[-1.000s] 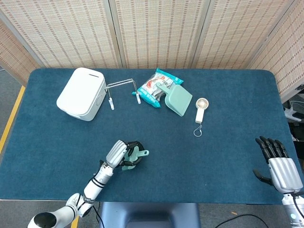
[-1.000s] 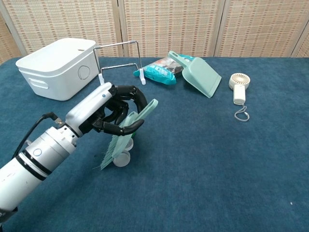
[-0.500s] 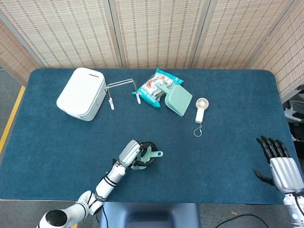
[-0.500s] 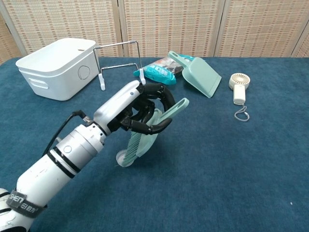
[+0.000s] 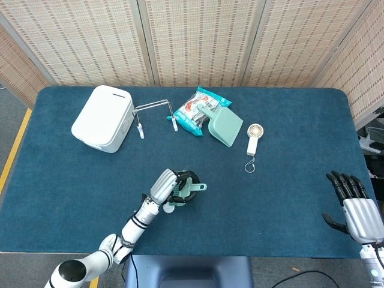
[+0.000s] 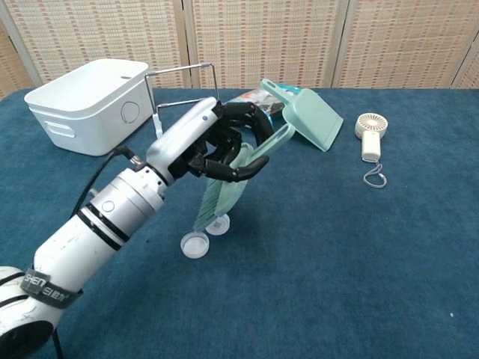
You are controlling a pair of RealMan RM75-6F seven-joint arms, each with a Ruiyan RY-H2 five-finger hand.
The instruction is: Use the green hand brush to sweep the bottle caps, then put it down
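Note:
My left hand (image 6: 217,142) (image 5: 170,186) grips the green hand brush (image 6: 233,183) by its handle, bristles pointing down at the blue cloth. Two whitish bottle caps lie on the cloth: one cap (image 6: 194,244) sits in front of the brush, the other cap (image 6: 218,224) lies right by the bristle tips. In the head view the brush handle (image 5: 196,188) sticks out to the right of the hand and a cap (image 5: 168,209) shows just below it. My right hand (image 5: 355,206) hovers at the table's near right corner, fingers apart, holding nothing.
A white bin (image 6: 86,102) stands at the back left with a wire rack (image 6: 187,93) beside it. A snack packet (image 6: 248,112) and a green dustpan (image 6: 312,120) lie at the back centre. A small white fan (image 6: 370,136) lies to the right.
My left hand has carried the brush to the right and then farther from me. The caps have shifted right with the sweep, and only one now lies clear of the bristles. The right hand hardly moved.

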